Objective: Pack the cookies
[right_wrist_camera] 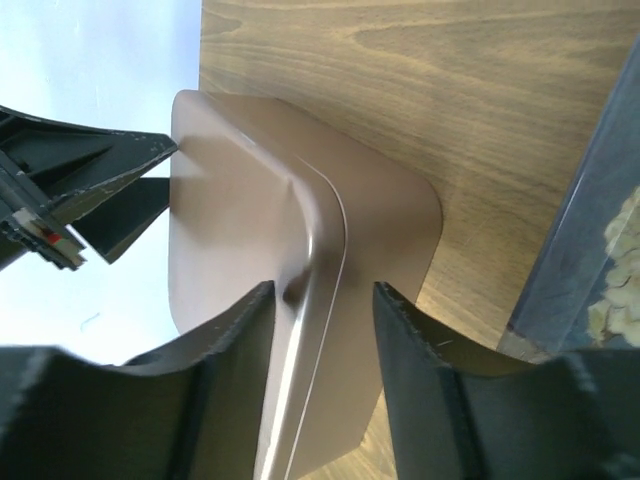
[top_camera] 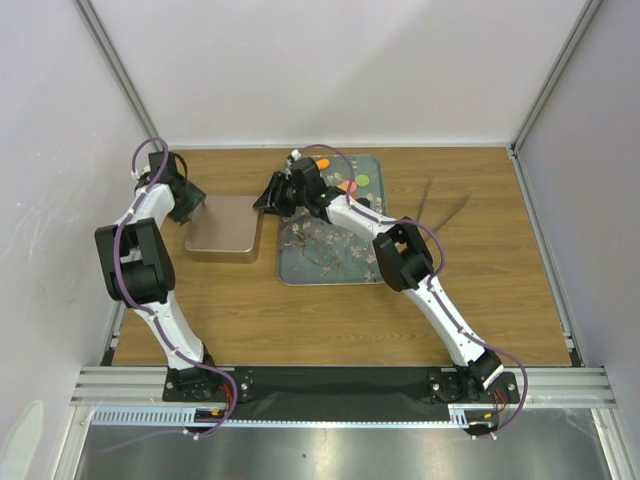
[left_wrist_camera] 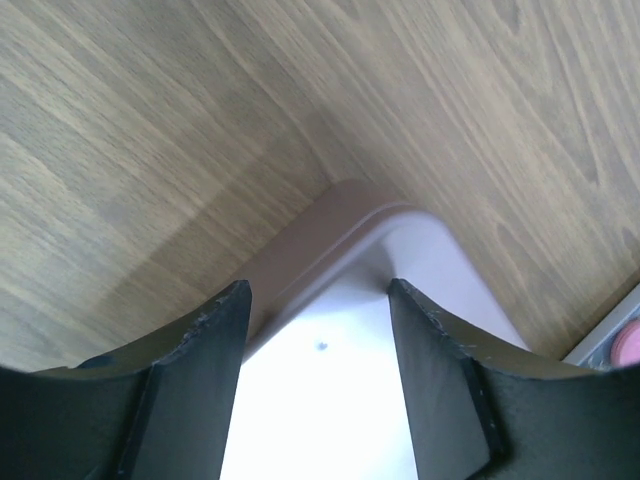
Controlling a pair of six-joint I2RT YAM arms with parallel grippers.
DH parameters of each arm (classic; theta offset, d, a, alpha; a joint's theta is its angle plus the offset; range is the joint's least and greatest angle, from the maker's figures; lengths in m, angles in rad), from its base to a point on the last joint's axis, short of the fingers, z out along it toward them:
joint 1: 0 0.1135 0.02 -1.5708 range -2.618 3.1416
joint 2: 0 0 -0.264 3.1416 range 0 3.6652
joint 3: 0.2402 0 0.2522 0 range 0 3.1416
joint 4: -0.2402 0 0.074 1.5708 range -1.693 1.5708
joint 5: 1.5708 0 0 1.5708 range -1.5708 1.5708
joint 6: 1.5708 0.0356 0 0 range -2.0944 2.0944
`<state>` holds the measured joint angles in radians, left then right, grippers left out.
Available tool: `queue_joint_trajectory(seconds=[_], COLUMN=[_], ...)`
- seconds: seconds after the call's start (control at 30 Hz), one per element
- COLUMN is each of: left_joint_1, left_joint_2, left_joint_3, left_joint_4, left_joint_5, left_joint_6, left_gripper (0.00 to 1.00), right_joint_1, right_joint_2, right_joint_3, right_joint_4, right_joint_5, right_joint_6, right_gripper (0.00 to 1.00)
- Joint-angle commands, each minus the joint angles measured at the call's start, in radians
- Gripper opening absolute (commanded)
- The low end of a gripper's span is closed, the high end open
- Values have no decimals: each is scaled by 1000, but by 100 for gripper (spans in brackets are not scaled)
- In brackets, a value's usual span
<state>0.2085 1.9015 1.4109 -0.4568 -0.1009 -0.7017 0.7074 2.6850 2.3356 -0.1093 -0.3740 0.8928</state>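
**Packing task, container-handling step.** A rectangular pinkish-brown plastic container [top_camera: 222, 228] lies on the wooden desk [top_camera: 350, 320], just left of a floral-patterned tray [top_camera: 300, 262]. The cookies [top_camera: 363, 181], small flat discs in orange and green, sit at the far end of that tray. A pink disc [left_wrist_camera: 628, 343] shows at the tray's edge in the left wrist view. No cookie is visible in or on the container.

The left gripper [left_wrist_camera: 318, 290] stands over the container's far left corner, its jaws partly apart with the rounded corner between them. The right gripper [right_wrist_camera: 322, 290] reaches across the tray to the container's right side, its jaws partly apart astride a raised ridge. In neither wrist view can it be told whether the jaws pinch the plastic or only straddle it.

**Judged step:** both arms are occupied with the container, probably steadying or opening it, and no cookie is being picked.

**Next move:** it likely calls for both grippers to open further and let go of the container.
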Motion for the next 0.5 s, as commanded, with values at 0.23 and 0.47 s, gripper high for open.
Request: queue_joint_trajectory(seconds=[0.23,0.47], left_joint_1=[-4,-139], left_joint_2=[-163,-424], left_joint_3=[187,-13], left_joint_4=[-98,21], left_joint_5=[-33,37], left_joint_6=[97,48], left_gripper=[72,74], right_joint_1=[-45,-85], right_joint_2=[-229,-589], right_joint_3=[-60,-410], right_joint_4=[39,57], right_joint_5=[15,136], right_joint_6=[-124,-261], right_gripper=[60,71])
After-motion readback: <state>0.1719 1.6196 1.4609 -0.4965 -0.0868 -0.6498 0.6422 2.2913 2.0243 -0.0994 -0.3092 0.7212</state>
